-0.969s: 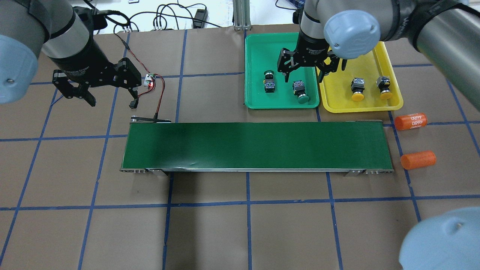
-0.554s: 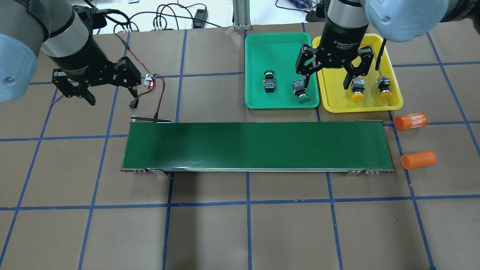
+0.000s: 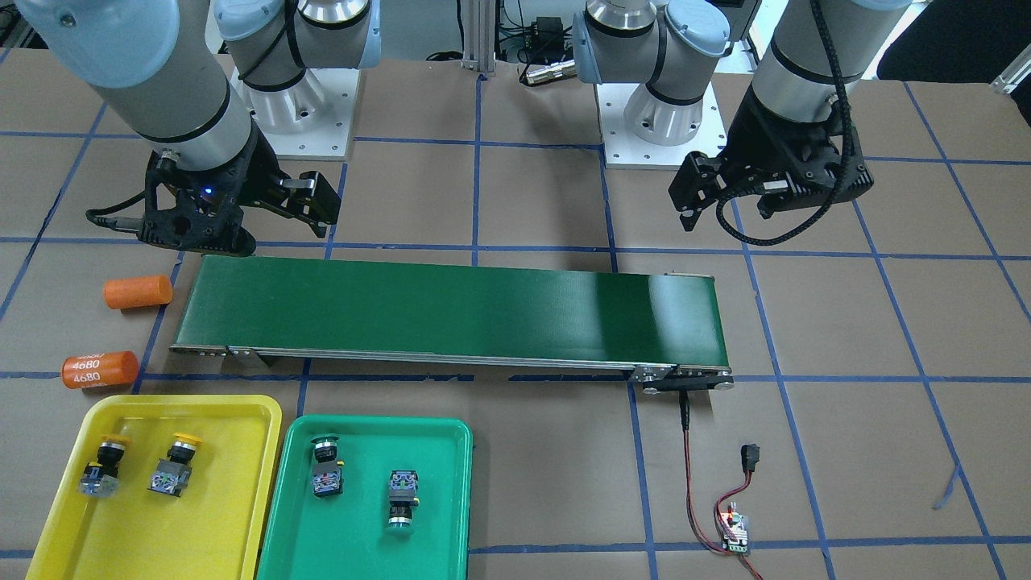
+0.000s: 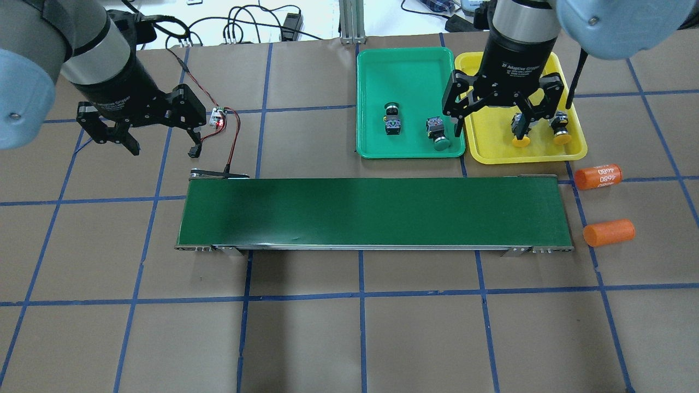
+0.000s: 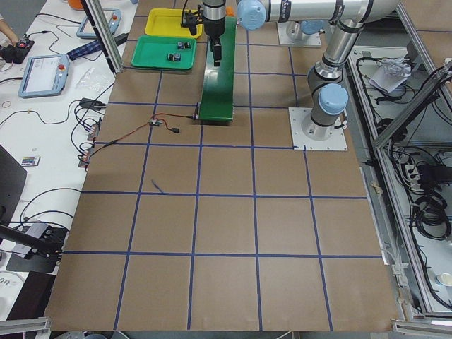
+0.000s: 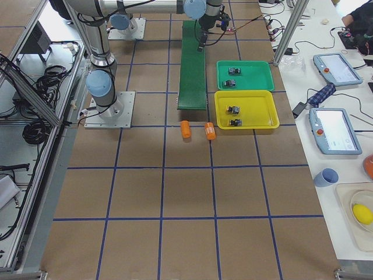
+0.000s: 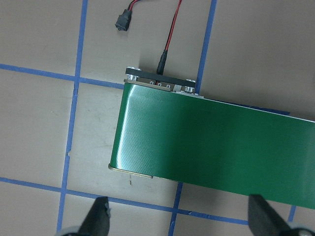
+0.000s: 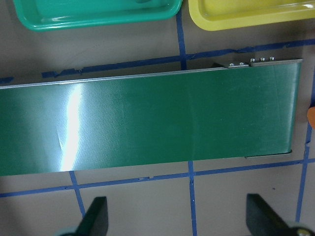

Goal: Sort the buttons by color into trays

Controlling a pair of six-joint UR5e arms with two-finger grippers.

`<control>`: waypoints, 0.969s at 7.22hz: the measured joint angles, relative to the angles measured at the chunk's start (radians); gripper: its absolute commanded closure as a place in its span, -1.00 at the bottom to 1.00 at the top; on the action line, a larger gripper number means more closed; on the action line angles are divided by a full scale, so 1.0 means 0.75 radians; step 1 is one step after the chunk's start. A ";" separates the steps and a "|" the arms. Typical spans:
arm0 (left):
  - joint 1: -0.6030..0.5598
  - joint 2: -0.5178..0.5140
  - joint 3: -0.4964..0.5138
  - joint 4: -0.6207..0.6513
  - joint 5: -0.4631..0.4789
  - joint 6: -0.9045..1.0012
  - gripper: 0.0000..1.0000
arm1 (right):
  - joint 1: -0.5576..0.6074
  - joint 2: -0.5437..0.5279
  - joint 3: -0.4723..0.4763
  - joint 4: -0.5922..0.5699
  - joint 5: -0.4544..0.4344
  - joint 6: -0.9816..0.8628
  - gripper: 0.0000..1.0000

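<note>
Two green-capped buttons (image 4: 392,119) (image 4: 437,134) lie in the green tray (image 4: 404,76). Two yellow-capped buttons (image 4: 520,135) (image 4: 561,130) lie in the yellow tray (image 4: 524,155); a finger partly covers the left one from overhead. My right gripper (image 4: 490,131) hangs open and empty, high over the seam between the trays and the belt's right end. Its wrist view shows both tray rims and open fingers (image 8: 93,216). My left gripper (image 4: 164,152) is open and empty beyond the belt's left end, fingers (image 7: 98,216) spread.
A long dark green conveyor belt (image 4: 374,213) crosses the table's middle. Two orange cylinders (image 4: 598,176) (image 4: 609,232) lie off its right end. A small circuit board with red and black wires (image 4: 217,117) sits near the left gripper.
My right gripper has moved rightward from over the green tray to the yellow tray's left side, staying open. The left arm has not moved. All the buttons lie as before.
</note>
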 measured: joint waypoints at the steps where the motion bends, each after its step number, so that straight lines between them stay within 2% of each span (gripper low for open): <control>1: 0.001 -0.002 0.007 -0.037 0.006 -0.006 -1.00 | -0.003 -0.012 0.030 0.004 -0.010 0.001 -1.00; 3: 0.002 0.002 0.011 -0.090 0.013 -0.009 -1.00 | -0.010 -0.099 0.094 -0.001 -0.019 -0.012 -1.00; 7: 0.001 0.014 -0.007 -0.093 0.017 0.007 -1.00 | -0.092 -0.179 0.131 0.013 -0.013 -0.064 -1.00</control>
